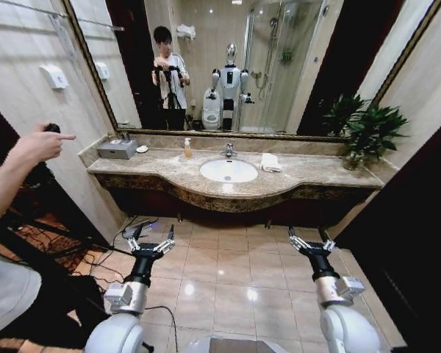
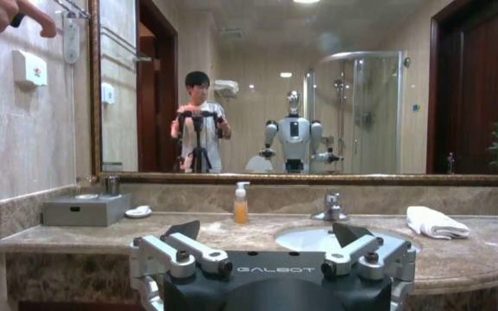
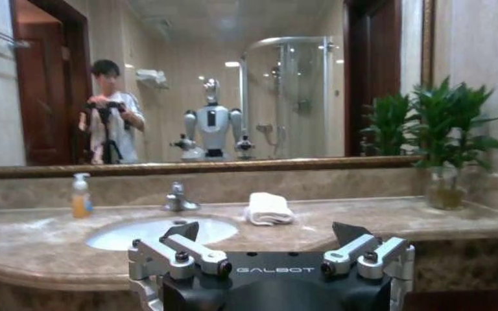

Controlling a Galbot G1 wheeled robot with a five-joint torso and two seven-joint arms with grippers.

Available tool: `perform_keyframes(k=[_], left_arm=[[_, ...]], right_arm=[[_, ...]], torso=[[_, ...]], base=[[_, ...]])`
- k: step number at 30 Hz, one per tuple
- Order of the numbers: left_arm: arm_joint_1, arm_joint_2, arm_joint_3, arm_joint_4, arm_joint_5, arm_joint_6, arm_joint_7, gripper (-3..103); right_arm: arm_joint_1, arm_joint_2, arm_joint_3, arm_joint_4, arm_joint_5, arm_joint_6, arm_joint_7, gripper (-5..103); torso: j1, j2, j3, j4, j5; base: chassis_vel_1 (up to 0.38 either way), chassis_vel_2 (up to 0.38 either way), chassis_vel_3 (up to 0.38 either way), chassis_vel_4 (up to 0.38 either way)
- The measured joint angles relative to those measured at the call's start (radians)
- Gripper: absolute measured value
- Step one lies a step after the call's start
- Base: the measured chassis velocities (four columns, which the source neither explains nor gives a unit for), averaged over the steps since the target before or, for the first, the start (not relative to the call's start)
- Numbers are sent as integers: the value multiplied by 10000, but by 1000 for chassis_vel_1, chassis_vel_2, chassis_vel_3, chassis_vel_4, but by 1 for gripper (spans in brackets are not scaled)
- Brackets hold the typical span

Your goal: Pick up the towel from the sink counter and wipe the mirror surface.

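Note:
A small white folded towel (image 1: 270,162) lies on the marble sink counter (image 1: 309,180), just right of the chrome tap and white basin (image 1: 228,170); it also shows as the towel (image 2: 437,222) and the towel (image 3: 268,208). Above the counter hangs the wide bronze-framed mirror (image 1: 294,66), reflecting the robot and a shower. My left gripper (image 1: 151,237) and right gripper (image 1: 311,240) are held level at about counter height, well short of the counter, both open and holding nothing. The left gripper (image 2: 268,233) and right gripper (image 3: 266,231) each face the counter front.
On the counter stand a grey tissue box (image 1: 117,148), a white round dish (image 1: 142,148), an orange soap bottle (image 1: 187,148) and a potted plant (image 1: 367,132) at the right end. A person's pointing hand (image 1: 40,143) is at the left, by cables on the floor.

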State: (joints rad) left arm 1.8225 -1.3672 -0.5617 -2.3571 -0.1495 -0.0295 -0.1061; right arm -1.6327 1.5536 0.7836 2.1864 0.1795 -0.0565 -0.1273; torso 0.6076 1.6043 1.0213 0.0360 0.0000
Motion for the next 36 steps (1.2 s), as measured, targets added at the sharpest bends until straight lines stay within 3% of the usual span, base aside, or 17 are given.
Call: perform_keyframes(k=[5, 36], left_arm=[[0, 0, 0, 0, 0, 0, 0, 100], [0, 0, 0, 0, 0, 0, 0, 100]], right_arm=[[-85, -27, 407, -145, 58, -101, -126, 100], [-179, 144, 12, -47, 125, 36, -310, 100]], torso=[[0, 0, 0, 0, 0], [0, 0, 0, 0, 0]], base=[[0, 0, 0, 0], [0, 0, 0, 0]])
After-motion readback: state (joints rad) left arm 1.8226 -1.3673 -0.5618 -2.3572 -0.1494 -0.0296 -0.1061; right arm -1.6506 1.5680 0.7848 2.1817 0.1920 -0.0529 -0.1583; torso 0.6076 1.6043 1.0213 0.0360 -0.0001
